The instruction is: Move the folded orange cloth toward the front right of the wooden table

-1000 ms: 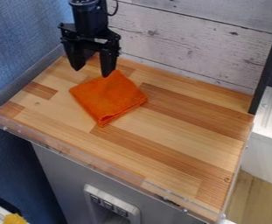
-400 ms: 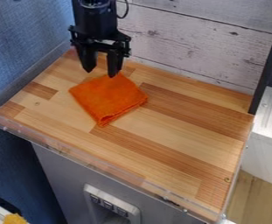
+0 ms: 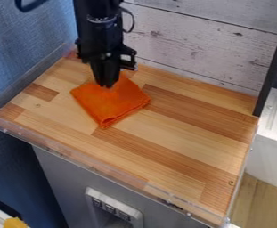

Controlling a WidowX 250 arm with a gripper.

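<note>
The black gripper (image 3: 107, 85) is at the folded orange cloth (image 3: 112, 106) on the wooden tabletop (image 3: 182, 142); its opening, I cannot tell.

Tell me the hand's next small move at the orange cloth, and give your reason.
I'd probably ease the hand slightly and slowly downward. Its lower end appears at the wall-side part of the orange cloth, which lies folded on the wooden top. Contact is hard to judge from this angle, so slow seems wise.
</note>
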